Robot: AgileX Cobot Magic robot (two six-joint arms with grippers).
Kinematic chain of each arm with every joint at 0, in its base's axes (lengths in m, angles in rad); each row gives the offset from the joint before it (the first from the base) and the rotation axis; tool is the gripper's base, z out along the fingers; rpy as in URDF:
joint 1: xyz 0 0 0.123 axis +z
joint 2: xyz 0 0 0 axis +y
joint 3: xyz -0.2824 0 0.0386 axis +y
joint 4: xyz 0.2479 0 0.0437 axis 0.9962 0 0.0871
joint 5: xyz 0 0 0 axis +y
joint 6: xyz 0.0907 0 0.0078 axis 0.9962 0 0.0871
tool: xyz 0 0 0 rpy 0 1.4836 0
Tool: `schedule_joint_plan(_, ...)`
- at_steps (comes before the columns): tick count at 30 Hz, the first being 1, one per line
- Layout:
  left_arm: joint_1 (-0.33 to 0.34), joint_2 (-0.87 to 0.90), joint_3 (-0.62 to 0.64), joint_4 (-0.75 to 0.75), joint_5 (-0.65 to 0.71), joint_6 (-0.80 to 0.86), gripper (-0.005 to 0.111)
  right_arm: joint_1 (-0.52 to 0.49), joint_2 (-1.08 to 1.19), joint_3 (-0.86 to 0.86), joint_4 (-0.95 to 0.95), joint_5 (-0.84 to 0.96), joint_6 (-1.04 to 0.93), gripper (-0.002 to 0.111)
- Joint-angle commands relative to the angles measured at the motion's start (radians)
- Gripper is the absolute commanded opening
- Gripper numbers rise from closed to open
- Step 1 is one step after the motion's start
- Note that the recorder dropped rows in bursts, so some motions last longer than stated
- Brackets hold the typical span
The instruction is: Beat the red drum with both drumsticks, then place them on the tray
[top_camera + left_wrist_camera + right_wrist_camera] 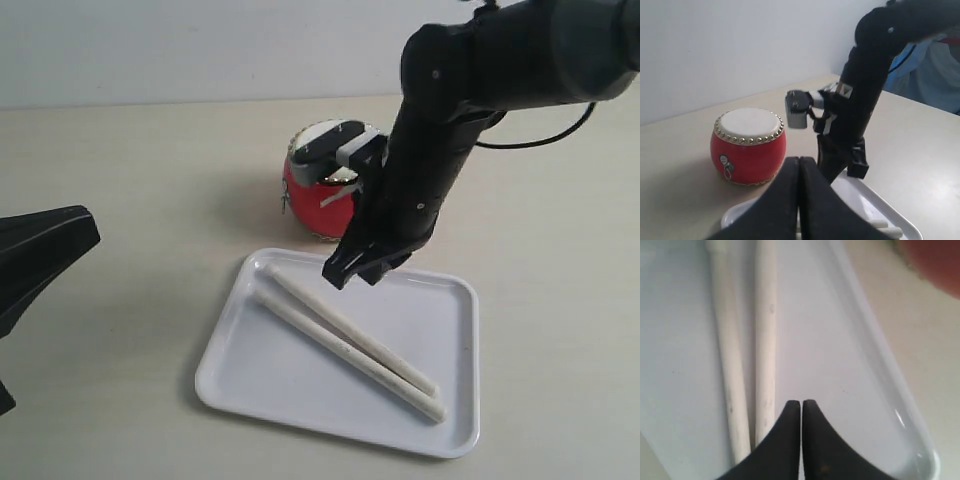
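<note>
The red drum [305, 195] [748, 147] stands on the table behind the white tray [270, 370] [880, 212] [880, 365], partly covered by my right arm. Both drumsticks [352, 328] [351, 356] lie side by side on the tray, and they show in the right wrist view [730, 365] [765, 340]. My right gripper [350, 270] [801, 403] hangs just above the tray's far side, shut and empty, beside the sticks. My left gripper [90, 230] [799, 160] is off to the left of the tray, shut with nothing in it.
The beige table [150, 170] stretches around the tray and drum, with a pale wall [200, 50] behind. My right arm [860, 100] rises between the drum and the tray. Blue cloth [940, 75] shows beyond the table in the left wrist view.
</note>
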Motion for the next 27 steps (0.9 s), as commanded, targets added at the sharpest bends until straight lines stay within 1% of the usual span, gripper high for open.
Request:
schedule_joint_plan(1, 0.002, -0.006, 0.007, 0.013, 0.003, 0.001, 0.001, 0.001, -0.208, 0.14, -0.008, -0.116, 0.034, 0.0)
schedule_joint_plan(5, 0.002, -0.006, 0.011, 0.021, -0.06, -0.011, 0.001, 0.001, -0.449, 0.371, -0.008, -0.295, 0.098, 0.0)
schedule_joint_plan(7, 0.002, -0.008, 0.011, 0.06, -0.083, -0.011, 0.001, 0.001, -0.583, 0.473, -0.008, -0.392, 0.14, 0.0)
schedule_joint_plan(9, 0.002, -0.008, 0.011, 0.066, -0.083, -0.014, 0.001, 0.001, -0.717, 0.571, -0.008, -0.47, 0.178, 0.0)
schedule_joint_plan(12, 0.002, -0.016, 0.011, 0.066, -0.083, -0.071, 0.001, 0.001, -0.898, 0.68, -0.008, -0.543, 0.226, 0.0)
schedule_joint_plan(15, 0.002, -0.057, 0.011, 0.061, -0.083, -0.13, 0.001, 0.001, -1.056, 0.752, -0.004, -0.551, 0.226, 0.0)
schedule_joint_plan(21, 0.002, -0.227, 0.011, 0.092, -0.047, -0.24, 0.0, 0.001, -1.309, 0.854, 0.067, -0.571, 0.23, 0.0)
schedule_joint_plan(24, 0.002, -0.326, 0.011, 0.149, 0.018, -0.326, 0.0, 0.001, -1.388, 0.878, 0.07, -0.595, 0.23, 0.0)
schedule_joint_plan(27, 0.002, -0.414, 0.013, 0.247, 0.097, -0.429, 0.0, 0.001, -1.432, 0.904, 0.107, -0.611, 0.224, 0.0)
